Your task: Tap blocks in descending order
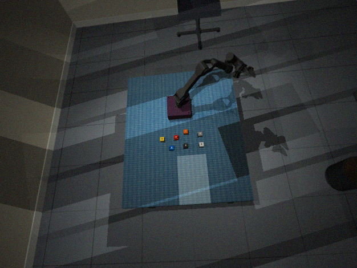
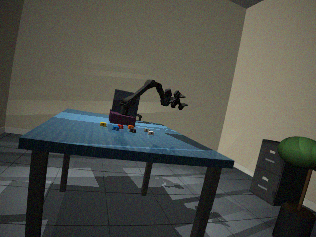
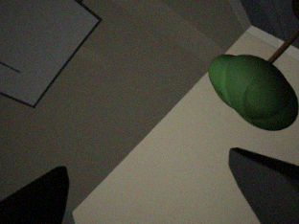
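My gripper [image 1: 254, 72] [image 2: 186, 101] [image 3: 149, 166] is open and empty, raised high beyond the table's edge, away from the blocks. Near the arm's base lie a yellow block [image 1: 162, 139] [image 2: 103, 124], a red block [image 1: 175, 137] [image 2: 120, 126], an orange block [image 1: 186, 132] [image 2: 130, 126] and a grey block [image 1: 199, 134] [image 2: 147, 130]. Farther from the base lie a blue block [image 1: 171, 147] [image 2: 115, 127], a black block [image 1: 185, 145] [image 2: 132, 130] and a white block [image 1: 201, 144] [image 2: 151, 132]. All stand apart. Their digits are too small to read surely. The wrist view shows no blocks.
The blue table [image 1: 149, 178] [image 2: 76, 137] carries the purple base [image 1: 179, 110] [image 2: 121, 119] of the arm. A dark chair [image 1: 198, 7] stands behind the table. A plant [image 2: 297, 152] [image 3: 259, 93] and a filing cabinet [image 2: 267, 165] stand off to the side.
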Controlling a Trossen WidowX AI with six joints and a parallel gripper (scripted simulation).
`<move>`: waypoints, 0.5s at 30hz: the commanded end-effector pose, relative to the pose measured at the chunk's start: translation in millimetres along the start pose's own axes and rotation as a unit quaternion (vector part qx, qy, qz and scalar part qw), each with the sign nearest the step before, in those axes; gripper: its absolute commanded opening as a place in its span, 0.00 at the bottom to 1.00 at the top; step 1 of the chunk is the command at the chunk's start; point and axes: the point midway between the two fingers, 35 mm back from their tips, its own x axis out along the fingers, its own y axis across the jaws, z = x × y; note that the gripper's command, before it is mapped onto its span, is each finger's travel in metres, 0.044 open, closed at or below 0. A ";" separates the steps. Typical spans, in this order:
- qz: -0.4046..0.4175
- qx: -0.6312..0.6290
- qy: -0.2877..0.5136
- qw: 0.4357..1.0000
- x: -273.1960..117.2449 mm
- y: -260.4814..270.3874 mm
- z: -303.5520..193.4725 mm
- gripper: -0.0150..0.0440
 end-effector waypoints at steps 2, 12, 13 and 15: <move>0.004 -0.016 0.000 1.000 6.7 1.2 1.0 0.93; 0.044 -0.336 -0.035 0.940 141.2 37.3 43.2 0.93; 0.044 -0.364 -0.042 0.929 154.9 43.2 49.9 0.93; 0.042 -0.418 -0.057 0.906 181.0 55.6 64.3 0.93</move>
